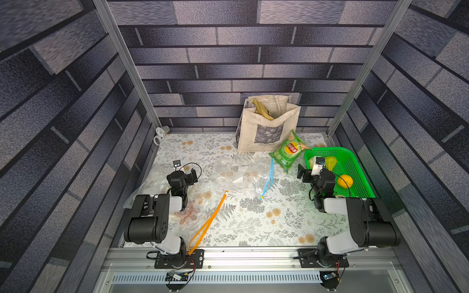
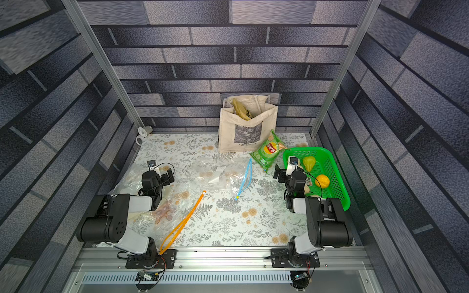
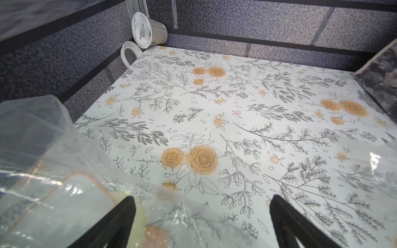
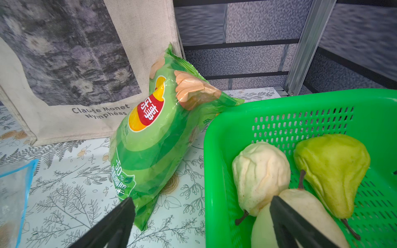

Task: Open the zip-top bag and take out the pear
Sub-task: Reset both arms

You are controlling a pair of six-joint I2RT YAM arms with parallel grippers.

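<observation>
Well left of the green basket (image 1: 330,149), left gripper (image 3: 202,198) above an orange-zip bag (image 1: 193,215) — jaws apart, empty. Nearer the basket, flat on the table (image 1: 279,228), blue-zip bag (image 1: 241,175), mouth seemingly parted, no pear visible inside. At the basket's rim, right gripper (image 4: 202,198), jaws apart, holding nothing — hovers over a pale pear (image 4: 309,205) lying inside among others. Looks essentially done; leaves only backing away.

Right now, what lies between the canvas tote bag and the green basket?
A green chip bag lies there, its top by the tote bag and one corner reaching the green basket. The right wrist view shows it clearest; both top views too.
</observation>
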